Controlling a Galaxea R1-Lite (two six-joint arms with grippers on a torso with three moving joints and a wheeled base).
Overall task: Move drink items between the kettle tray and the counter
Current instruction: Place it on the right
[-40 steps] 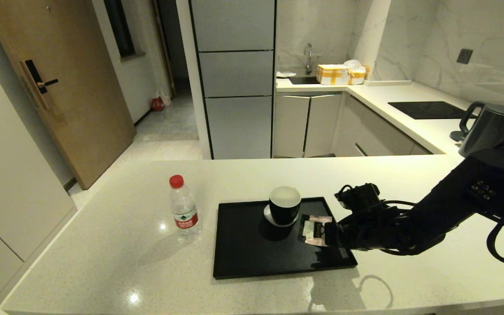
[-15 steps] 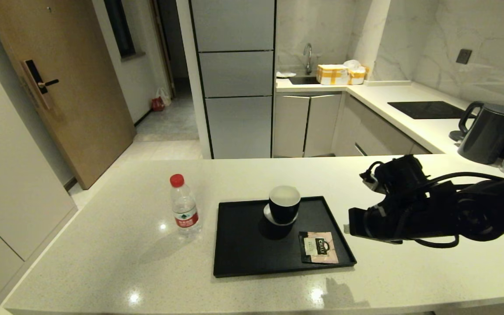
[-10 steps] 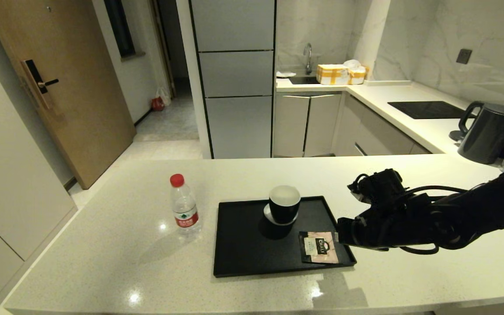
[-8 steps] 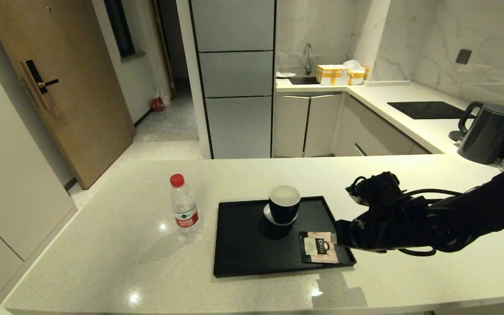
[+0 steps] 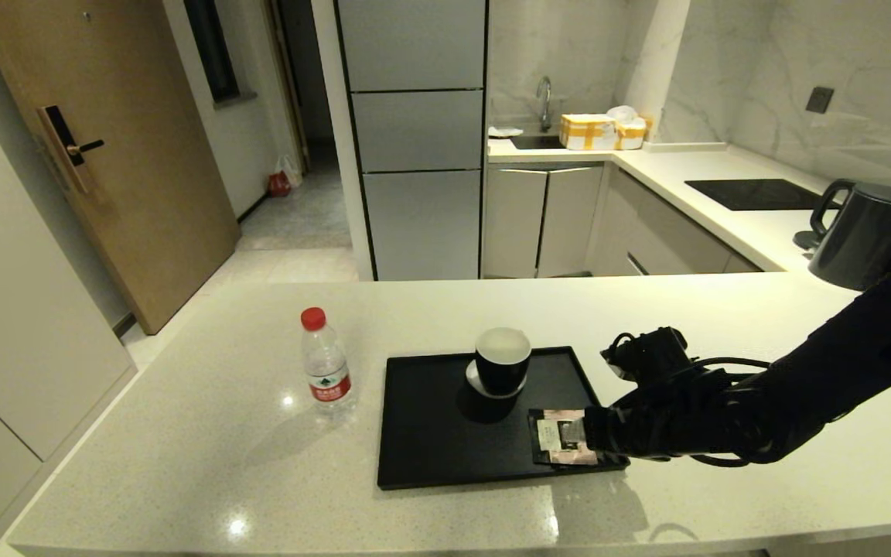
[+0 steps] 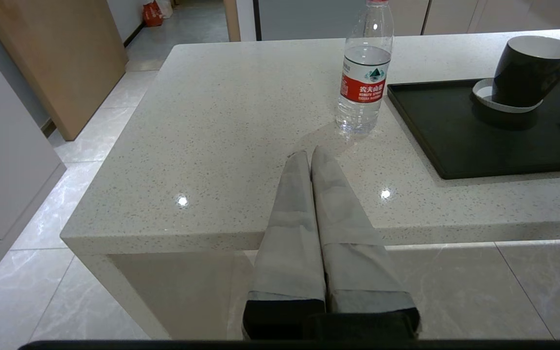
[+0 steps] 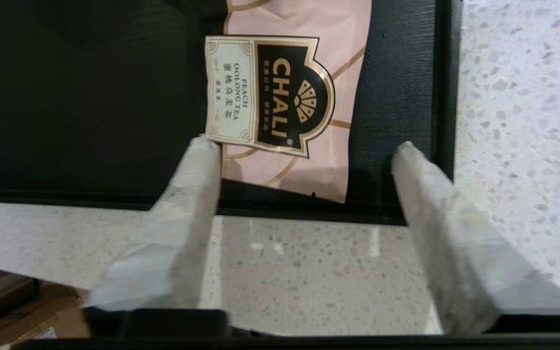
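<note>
Right pincer (image 7: 304,150), fingers spread wide, had dropped back over the tea sachet (image 7: 289,97) lying released in the tray's (image 5: 445,456) near right corner, suggesting a fresh grasp toward the worktop (image 5: 182,464); left pincer (image 6: 310,155) stayed closed.

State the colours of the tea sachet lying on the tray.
The tea sachet is pink with a black, cream and gold label; the right wrist view shows it best.

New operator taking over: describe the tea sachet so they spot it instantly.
On the cream counter sits a black tray. The tea sachet lies flat in its near right corner, under the open right gripper. It is the only pink thing, labelled CHALI.
</note>
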